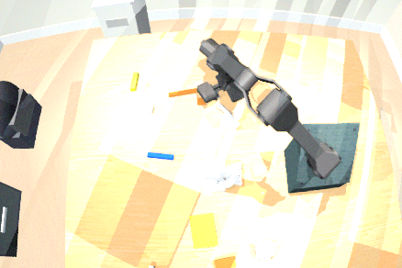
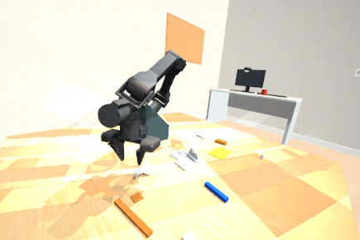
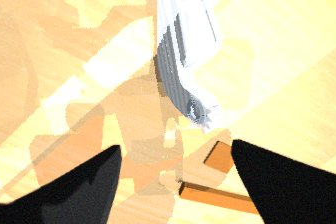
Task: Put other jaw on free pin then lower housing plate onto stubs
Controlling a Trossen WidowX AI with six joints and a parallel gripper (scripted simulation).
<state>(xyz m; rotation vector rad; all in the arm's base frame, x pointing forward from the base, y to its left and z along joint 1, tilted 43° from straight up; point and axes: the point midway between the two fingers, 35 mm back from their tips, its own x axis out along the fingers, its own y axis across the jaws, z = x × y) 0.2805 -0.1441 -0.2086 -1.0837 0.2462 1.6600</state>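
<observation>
My gripper (image 2: 131, 161) (image 3: 177, 149) is open, with nothing between its fingertips, above the table. A loose white jaw (image 2: 142, 171) (image 3: 171, 65) is below and beyond the fingertips; a round hole and small teeth show at its near end in the wrist view. It also shows washed out in the top view (image 1: 227, 113). The white base (image 2: 186, 163) (image 1: 237, 175) stands apart from it, with a pale part on it and a grey upright piece. Its pins and the seated jaw's teeth are too small and bright to tell. Which piece is the housing plate is unclear.
An orange bar (image 1: 182, 93) (image 2: 133, 218) (image 3: 220, 198) and a small orange block (image 2: 136, 197) (image 3: 219, 156) lie near the gripper. A blue bar (image 1: 161, 156) (image 2: 216, 191), yellow square (image 1: 204, 230) (image 2: 220, 153), yellow bar (image 1: 134, 82) and another white piece (image 1: 263, 250) (image 2: 200, 135) lie farther off.
</observation>
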